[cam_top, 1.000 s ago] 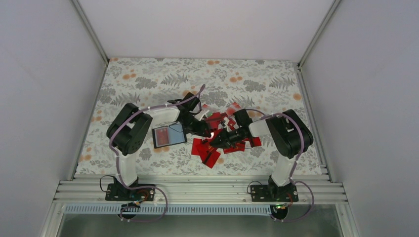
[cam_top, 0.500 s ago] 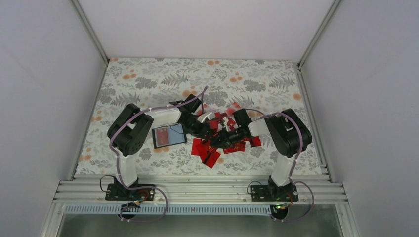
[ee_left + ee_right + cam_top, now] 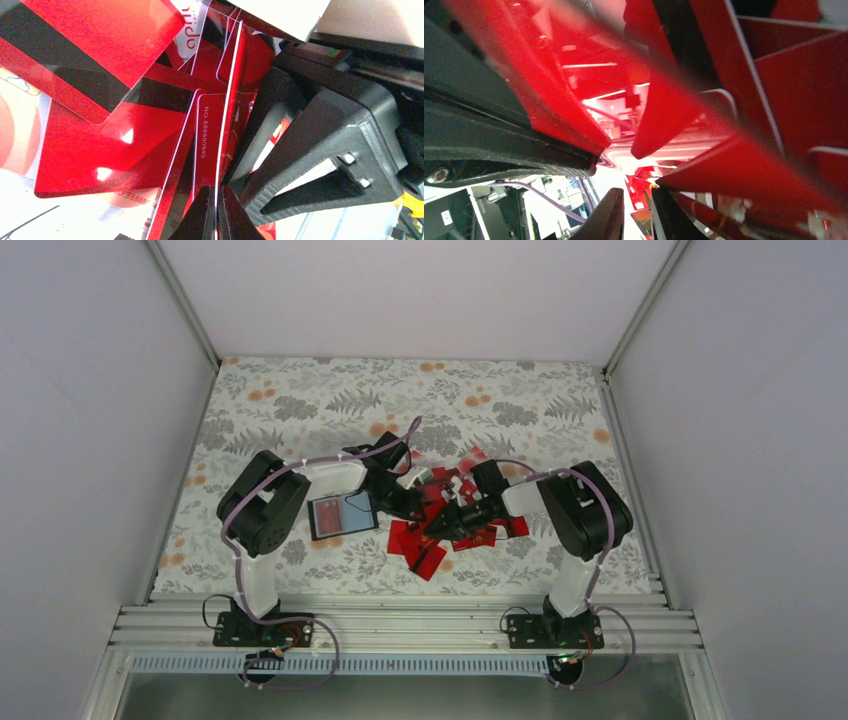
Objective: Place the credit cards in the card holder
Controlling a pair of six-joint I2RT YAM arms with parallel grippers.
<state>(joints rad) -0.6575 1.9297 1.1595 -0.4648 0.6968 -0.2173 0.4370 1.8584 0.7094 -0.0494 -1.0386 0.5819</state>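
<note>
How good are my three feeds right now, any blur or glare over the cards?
Top external: evenly lit and sharp, but the credit cards are small and partly under both arms. Left wrist: in focus, with white glare spots on the glossy cards and blown-out white at top right. Right wrist: the cards are too close, mostly a red blur; only its fingers show clean edges.

The card holder (image 3: 342, 514) lies on the worktop (image 3: 300, 390), left of centre and nearer the near edge than the far one. Just to its right, the credit cards (image 3: 418, 545) overlap in a heap. Above the heap the left gripper (image 3: 415, 508) reaches in from the left and the right gripper (image 3: 437, 525) from the right. 1 card stands on edge between the left fingertips.
</note>
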